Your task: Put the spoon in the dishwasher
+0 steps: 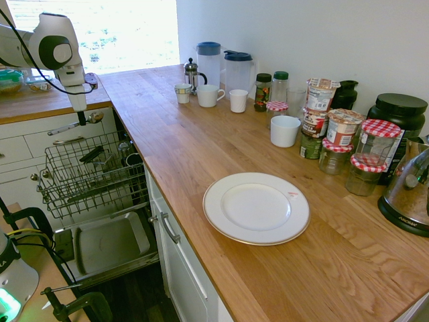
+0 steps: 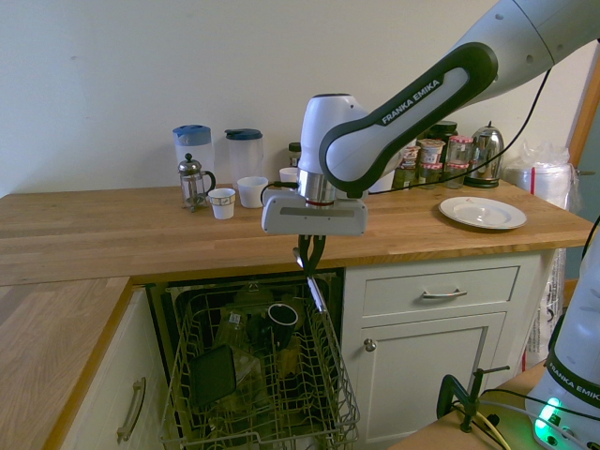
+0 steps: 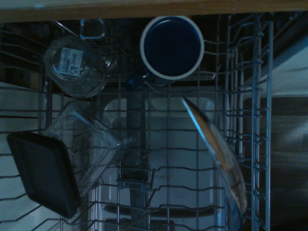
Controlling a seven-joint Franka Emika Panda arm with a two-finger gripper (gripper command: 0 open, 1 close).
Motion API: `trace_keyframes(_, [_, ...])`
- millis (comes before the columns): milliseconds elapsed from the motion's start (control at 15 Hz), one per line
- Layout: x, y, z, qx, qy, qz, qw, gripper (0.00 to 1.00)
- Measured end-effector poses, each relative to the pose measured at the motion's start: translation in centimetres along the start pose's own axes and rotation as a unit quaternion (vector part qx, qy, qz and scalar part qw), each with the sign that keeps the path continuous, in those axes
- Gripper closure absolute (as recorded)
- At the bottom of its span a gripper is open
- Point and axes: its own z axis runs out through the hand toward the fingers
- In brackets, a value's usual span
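Note:
My gripper (image 2: 309,259) hangs just in front of the counter edge, above the pulled-out wire rack (image 2: 330,375) of the dishwasher. It is shut on the spoon (image 2: 317,287), a thin shiny piece that slants down from the fingers towards the rack's right side. In the wrist view the spoon (image 3: 211,154) shows as a long bright blade over the rack wires. From the first exterior view, the gripper (image 1: 82,119) is above the rack (image 1: 87,176), and below it the dishwasher's grey door panel (image 1: 107,243) lies open.
A dark mug (image 2: 281,315), a black lid (image 2: 214,375) and clear containers (image 3: 77,67) lie in the rack. White drawers with metal handles (image 2: 443,293) flank the dishwasher. The wooden counter holds a white plate (image 1: 256,208), cups, jugs and jars.

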Motion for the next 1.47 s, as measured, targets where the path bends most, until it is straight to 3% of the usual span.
trace_keyframes(533, [-2.7, 4.3, 10.1, 0.007, -0.016, 0.039, 0.999, 1.00])
trace_keyframes(1067, [-2.6, 1.3, 21.4, -0.025, -0.020, 0.056, 0.998, 1.00])
trace_keyframes(1467, [-1.9, 1.3, 26.0, -0.038, -0.017, 0.084, 0.996, 1.00])
